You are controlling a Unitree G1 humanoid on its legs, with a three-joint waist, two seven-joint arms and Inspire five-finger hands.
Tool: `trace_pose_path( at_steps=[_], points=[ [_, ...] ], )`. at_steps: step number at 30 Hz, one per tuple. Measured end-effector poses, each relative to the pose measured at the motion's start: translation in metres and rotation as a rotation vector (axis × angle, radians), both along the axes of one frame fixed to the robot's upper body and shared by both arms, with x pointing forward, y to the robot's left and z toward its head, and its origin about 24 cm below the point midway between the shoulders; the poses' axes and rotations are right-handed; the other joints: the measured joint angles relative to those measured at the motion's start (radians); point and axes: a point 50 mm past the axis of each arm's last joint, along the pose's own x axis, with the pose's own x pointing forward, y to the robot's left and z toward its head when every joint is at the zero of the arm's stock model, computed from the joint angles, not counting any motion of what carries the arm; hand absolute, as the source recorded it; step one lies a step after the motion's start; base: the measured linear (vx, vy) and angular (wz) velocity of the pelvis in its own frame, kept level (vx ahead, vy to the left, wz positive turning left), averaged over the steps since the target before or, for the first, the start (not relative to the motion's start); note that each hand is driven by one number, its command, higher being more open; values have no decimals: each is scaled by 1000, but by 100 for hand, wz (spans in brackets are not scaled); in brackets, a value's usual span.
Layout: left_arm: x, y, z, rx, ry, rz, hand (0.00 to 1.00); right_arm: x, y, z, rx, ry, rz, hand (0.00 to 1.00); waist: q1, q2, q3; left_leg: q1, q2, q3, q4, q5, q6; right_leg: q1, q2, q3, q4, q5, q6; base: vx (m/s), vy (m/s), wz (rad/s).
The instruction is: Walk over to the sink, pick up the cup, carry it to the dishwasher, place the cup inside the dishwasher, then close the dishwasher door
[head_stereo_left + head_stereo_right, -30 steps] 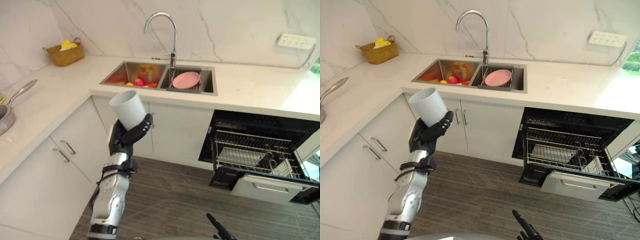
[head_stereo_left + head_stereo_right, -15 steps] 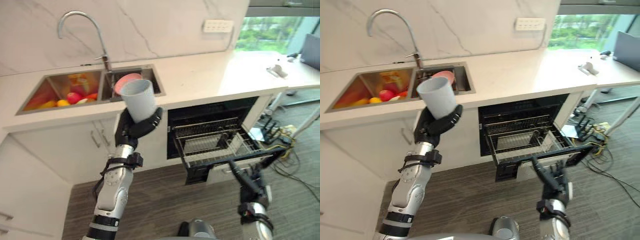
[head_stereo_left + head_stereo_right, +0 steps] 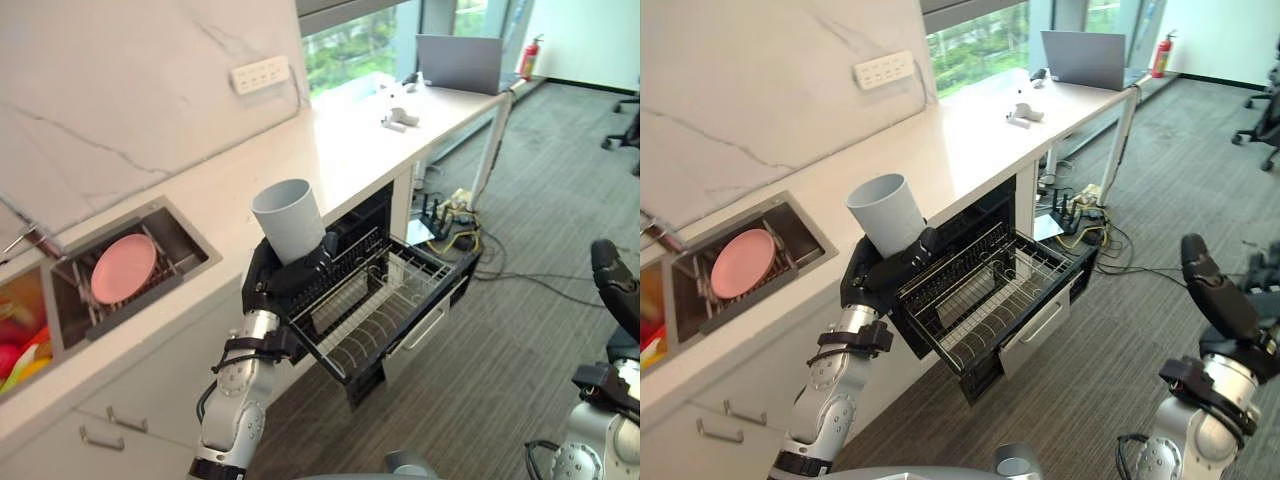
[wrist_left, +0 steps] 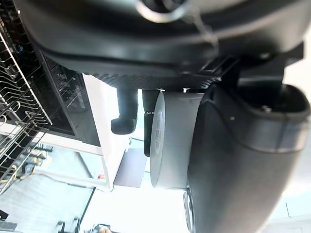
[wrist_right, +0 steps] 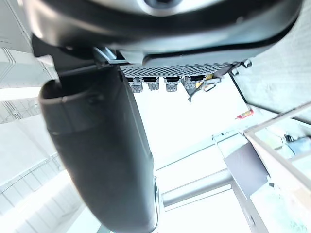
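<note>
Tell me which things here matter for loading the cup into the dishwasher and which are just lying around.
Job: cup, held in the left hand; open dishwasher; its pulled-out rack.
Lying about: pink plate in the sink; fruit; laptop; fire extinguisher; wall socket.

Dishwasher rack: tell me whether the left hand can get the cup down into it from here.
Probably yes: the left hand holds the cup just beside the pulled-out rack, open on top, nothing between them.
</note>
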Motion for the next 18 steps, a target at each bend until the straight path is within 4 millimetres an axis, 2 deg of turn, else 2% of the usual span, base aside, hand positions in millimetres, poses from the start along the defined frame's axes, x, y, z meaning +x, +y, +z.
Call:
trace_pose_path(
  at_steps=[1,2,3,4,5,6,8,11,12,14,16,18],
  points=[
    [0,-3,0,-7,-9,-21,0,2,1,-2,3,12,18,100,-3,8,-13,-1,-29,-6,-33,52,13,0,-21,-1,15,-20,34,221,465,24],
    [0,-3,1,6,-21,-41,0,2,2,-9,27,33,20,100,-3,-8,-28,8,-73,-12,-61,45,-47,-9,-63,1,39,-46,79,206,490,30],
    [0,-1,0,23,-19,-45,0,2,4,-19,67,54,24,100,-3,-38,-46,11,-120,-11,-66,49,-33,-11,-105,4,44,-50,102,189,472,28],
    [1,5,-1,42,-18,-36,0,3,7,-35,143,89,35,100,0,-77,-60,9,-175,-2,-68,27,-1,-11,-167,-9,34,-31,145,162,406,17],
    [1,11,-1,61,-18,-21,0,4,11,-47,195,116,54,100,7,-85,-63,2,-194,4,-59,16,18,-15,-195,-45,27,5,158,182,478,-9],
    [3,23,-1,79,-14,23,0,9,21,-64,264,167,109,100,28,-80,-58,9,-197,30,-51,3,37,-27,-213,-127,27,76,136,109,321,-32],
    [4,39,1,86,-14,103,0,18,39,-75,293,221,214,100,53,-72,-53,27,-188,67,-37,-20,50,-24,-216,-202,5,137,122,85,244,-63],
    [10,58,10,113,-34,196,0,39,70,-74,289,206,436,100,59,-68,-37,41,-172,100,-31,-40,66,-6,-199,-249,-82,207,122,17,133,-46],
    [14,57,16,119,-61,205,0,47,77,-71,281,178,510,100,65,-75,-22,35,-168,101,-31,-40,66,21,-170,-248,-183,226,123,-45,54,-20],
    [17,53,24,122,-98,200,0,55,83,-64,278,126,588,100,81,-94,-13,10,-176,98,-24,-51,61,66,-147,-276,-330,276,109,-75,-51,-4],
    [17,43,24,118,-104,182,0,57,81,-60,304,81,623,100,84,-81,0,-5,-174,77,-24,-50,60,73,-140,-299,-353,290,106,-45,-55,18],
    [15,34,22,137,-105,162,0,56,81,-60,361,33,656,100,84,-78,7,3,-172,54,-35,-47,57,100,-135,-324,-359,288,103,-13,-37,27]
  ],
)
